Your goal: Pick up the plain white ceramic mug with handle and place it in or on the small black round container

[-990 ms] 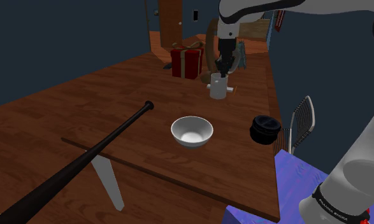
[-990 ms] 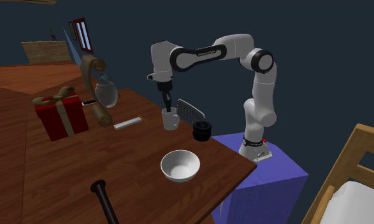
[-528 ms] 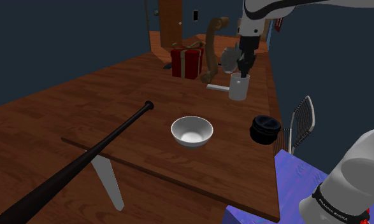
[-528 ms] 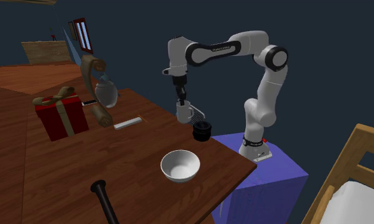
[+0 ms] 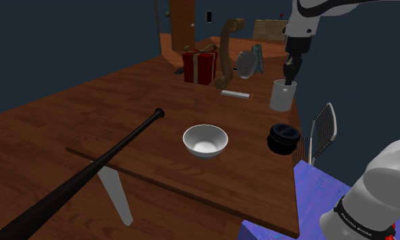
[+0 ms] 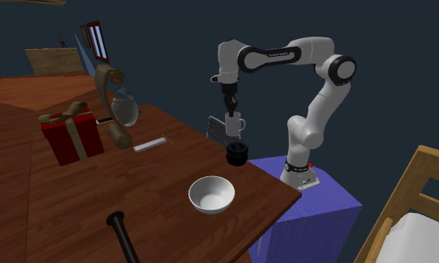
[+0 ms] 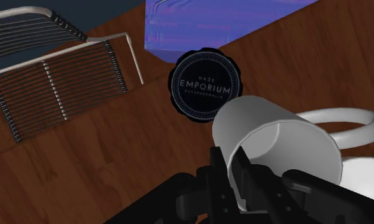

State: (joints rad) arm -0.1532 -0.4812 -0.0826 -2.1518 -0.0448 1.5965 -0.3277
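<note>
Gripper [image 5: 287, 76]: pinching the wall of the white mug [image 5: 282, 97] at its rim, one black finger inside the cup and one outside, as seen in the wrist view [image 7: 232, 164]. Pointing straight down in the upper right of the shoulder view, at upper centre of the second exterior view [image 6: 229, 110].

Mug: off the table [image 5: 89, 116], hanging about upright under the fingers, open mouth up. Handle toward the second exterior view's right [image 6: 235, 125]. Plain white and smooth in the wrist view [image 7: 274, 143], with the handle loop curving away beside it.

Small black round container [image 5: 284, 138]: on the wood near the table's edge at right centre of the shoulder view, below the mug in the frame and apart from it. Directly under the mug in the second exterior view [image 6: 237, 154], with a clear gap between. Just beyond the mug's rim in the wrist view [image 7: 204, 84], lid printed EMPORIUM.

White bowl [image 5: 205, 140]: mid-frame in the shoulder view, left of the container, well apart from the mug.

Wire chair [image 5: 321, 133]: right of the container, at the table's edge. Seen beside the container in the wrist view [image 7: 51, 83].

Black bat [image 5: 89, 174]: running diagonally from centre to lower left of the shoulder view.

Red gift box [image 5: 200, 65]: upper centre of the shoulder view, with a tan ribbon.

Blue-purple stand [image 6: 315, 202]: lower right of the second exterior view, under the arm.
</note>
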